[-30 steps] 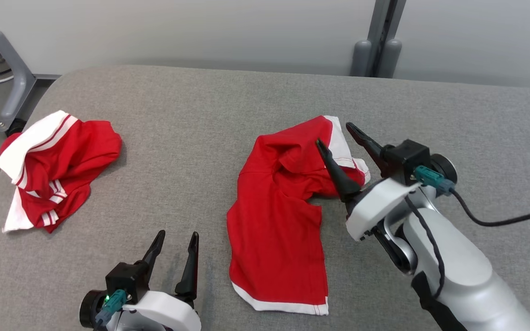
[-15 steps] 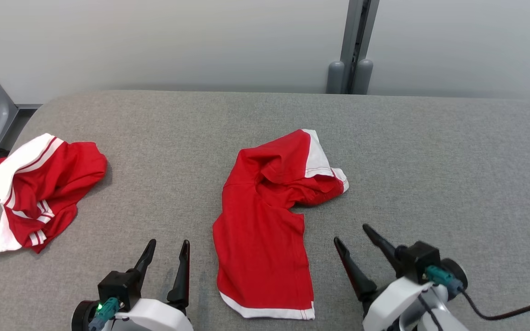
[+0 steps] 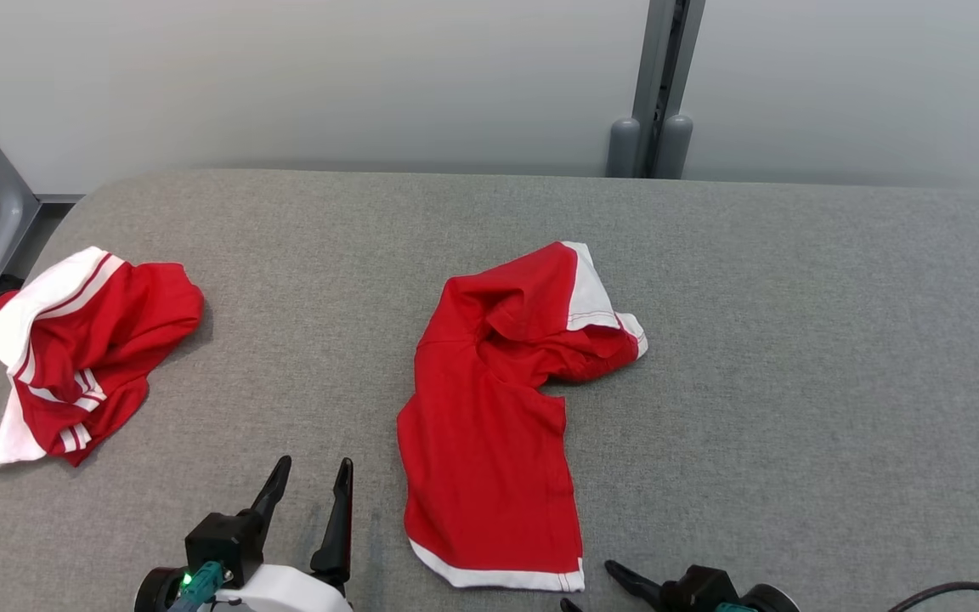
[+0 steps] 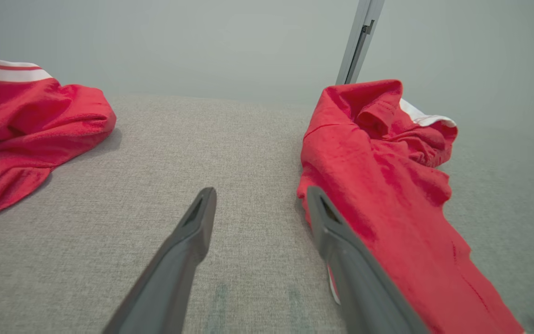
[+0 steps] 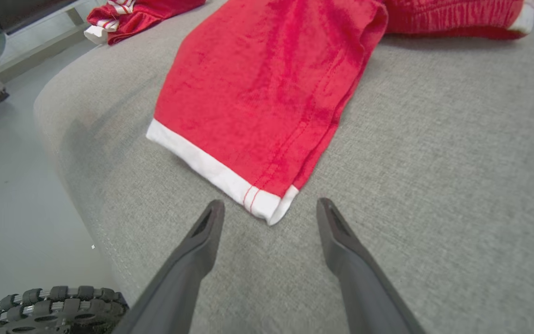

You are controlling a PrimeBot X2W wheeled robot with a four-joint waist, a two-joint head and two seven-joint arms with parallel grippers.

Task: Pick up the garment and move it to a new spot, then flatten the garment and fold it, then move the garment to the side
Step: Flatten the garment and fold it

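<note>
Red garment (image 3: 489,425) lies released mid table (image 3: 795,340), far end bunched; right gripper (image 5: 270,204) has pulled back to its near hem, fingers spread and empty like the left gripper (image 3: 316,463), so flattening probably comes next.

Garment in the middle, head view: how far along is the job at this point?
Done, apparently: the garment lies laid down on the grey pad, its lower half fairly flat. In hand: nothing; the left gripper and right gripper are open and empty beside its lower end. Left: its far end is bunched, so flattening, folding and moving it aside remain.
</note>
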